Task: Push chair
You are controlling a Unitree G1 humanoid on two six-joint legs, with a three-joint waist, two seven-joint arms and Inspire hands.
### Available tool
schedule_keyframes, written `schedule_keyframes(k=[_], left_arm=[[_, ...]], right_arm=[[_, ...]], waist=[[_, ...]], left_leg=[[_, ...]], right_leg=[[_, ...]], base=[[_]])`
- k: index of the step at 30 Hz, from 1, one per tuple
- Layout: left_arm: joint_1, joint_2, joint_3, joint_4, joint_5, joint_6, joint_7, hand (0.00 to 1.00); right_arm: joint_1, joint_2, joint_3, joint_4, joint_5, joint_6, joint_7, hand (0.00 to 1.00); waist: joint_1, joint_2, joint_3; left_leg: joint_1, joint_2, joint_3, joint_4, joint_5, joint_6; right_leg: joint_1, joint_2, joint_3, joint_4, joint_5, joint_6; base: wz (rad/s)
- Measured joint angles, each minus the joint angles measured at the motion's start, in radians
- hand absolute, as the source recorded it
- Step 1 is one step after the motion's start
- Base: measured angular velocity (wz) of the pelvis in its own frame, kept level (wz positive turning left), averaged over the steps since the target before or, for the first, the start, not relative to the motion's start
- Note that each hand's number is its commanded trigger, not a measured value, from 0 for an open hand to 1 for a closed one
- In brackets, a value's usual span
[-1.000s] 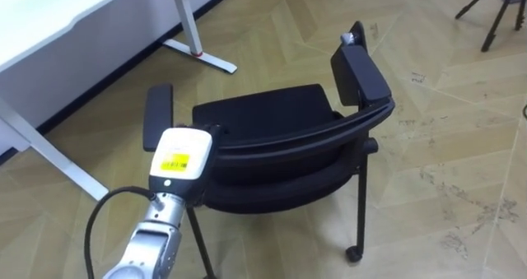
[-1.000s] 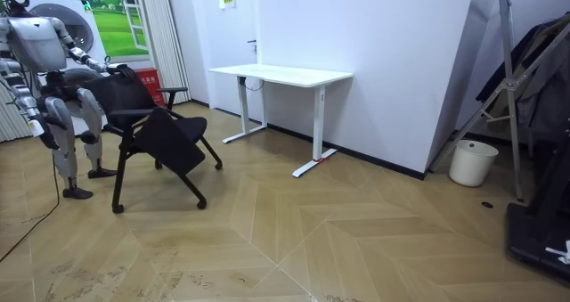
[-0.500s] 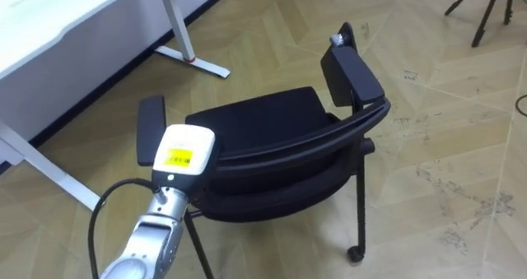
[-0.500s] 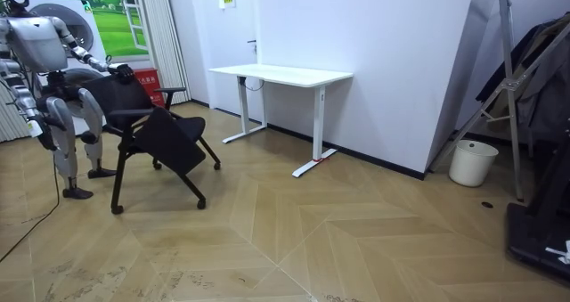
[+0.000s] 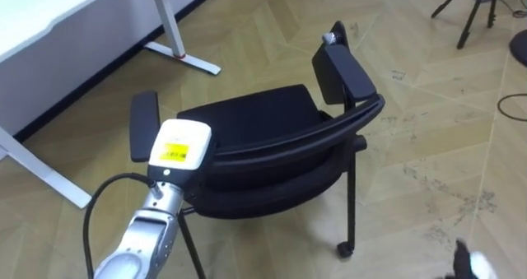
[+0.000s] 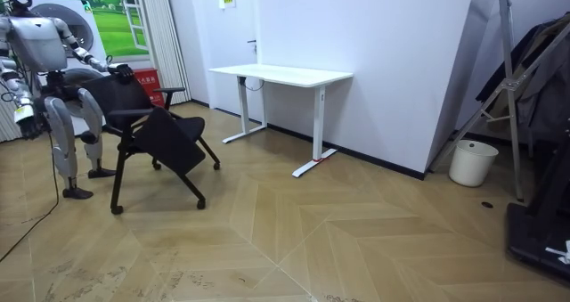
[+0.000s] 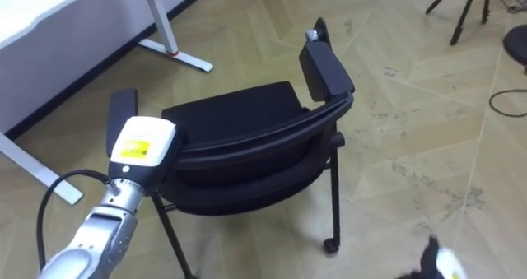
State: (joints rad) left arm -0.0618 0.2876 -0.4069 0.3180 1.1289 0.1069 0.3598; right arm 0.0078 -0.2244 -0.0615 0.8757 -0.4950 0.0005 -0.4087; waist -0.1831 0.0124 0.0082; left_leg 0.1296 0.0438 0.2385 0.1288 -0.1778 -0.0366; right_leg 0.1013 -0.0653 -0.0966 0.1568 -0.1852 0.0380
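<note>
A black chair [image 5: 247, 118] with two armrests and small wheels stands on the wooden floor right in front of me, its backrest [image 5: 288, 143] toward me. My left hand [image 5: 177, 147] rests at the backrest's left end, beside the left armrest [image 5: 142, 124]; I see its back, and its fingers are hidden under it. In the room view I stand behind the chair [image 6: 165, 137] with the left arm stretched out to it. My right hand [image 7: 432, 258] hangs low at my right side, away from the chair, and shows at the lower right edge.
A white desk [image 5: 49, 24] on metal legs stands ahead to the left, its foot [image 5: 185, 55] just beyond the chair. Tripod legs [image 5: 469, 7] stand at the far right. In the room view a white bucket [image 6: 472, 162] and a rack stand far off.
The eye view has shifted, so the chair sits a little further left and up. My right hand has come into the lower right corner. In the room view the right arm rose a little.
</note>
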Motion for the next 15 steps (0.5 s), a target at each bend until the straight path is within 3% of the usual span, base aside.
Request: schedule_keyframes(k=[2, 7, 8, 15], left_arm=[[0.005, 0.016, -0.011, -0.036, -0.006, 0.016, -0.023, 1.0], [-0.004, 0.02, -0.026, -0.066, 0.002, 0.023, -0.059, 1.0], [-0.003, 0.026, -0.029, -0.077, 0.004, 0.027, -0.065, 1.0], [-0.002, 0.038, -0.029, -0.098, 0.001, 0.023, -0.085, 1.0]], right_arm=[[-0.006, -0.006, 0.042, -0.15, -0.109, 0.014, -0.025, 0.0], [-0.007, -0.009, 0.085, -0.37, -0.304, 0.024, -0.054, 0.0], [-0.007, -0.009, 0.094, -0.417, -0.336, 0.024, -0.053, 0.0], [-0.007, -0.012, 0.142, -0.605, -0.378, 0.024, -0.042, 0.0]], waist=[[0.004, -0.005, 0.0001], [0.028, -0.015, -0.0078], [0.03, -0.018, -0.0065], [0.048, -0.028, -0.005]], left_leg=[[-0.005, 0.001, 0.001, 0.001, 0.0, 0.0], [-0.011, 0.001, 0.004, 0.0, 0.0, 0.0], [-0.01, 0.001, 0.004, 0.0, 0.0, 0.0], [-0.006, 0.001, 0.006, 0.0, 0.0, 0.0]], right_leg=[[-0.014, 0.0, 0.004, 0.013, 0.0, 0.0], [-0.018, 0.001, 0.007, 0.014, 0.0, 0.0], [-0.018, 0.001, 0.008, 0.014, 0.0, 0.0], [-0.021, 0.001, 0.013, 0.014, 0.0, 0.0]], base=[[-0.06], [-0.02], [0.0], [-0.04]])
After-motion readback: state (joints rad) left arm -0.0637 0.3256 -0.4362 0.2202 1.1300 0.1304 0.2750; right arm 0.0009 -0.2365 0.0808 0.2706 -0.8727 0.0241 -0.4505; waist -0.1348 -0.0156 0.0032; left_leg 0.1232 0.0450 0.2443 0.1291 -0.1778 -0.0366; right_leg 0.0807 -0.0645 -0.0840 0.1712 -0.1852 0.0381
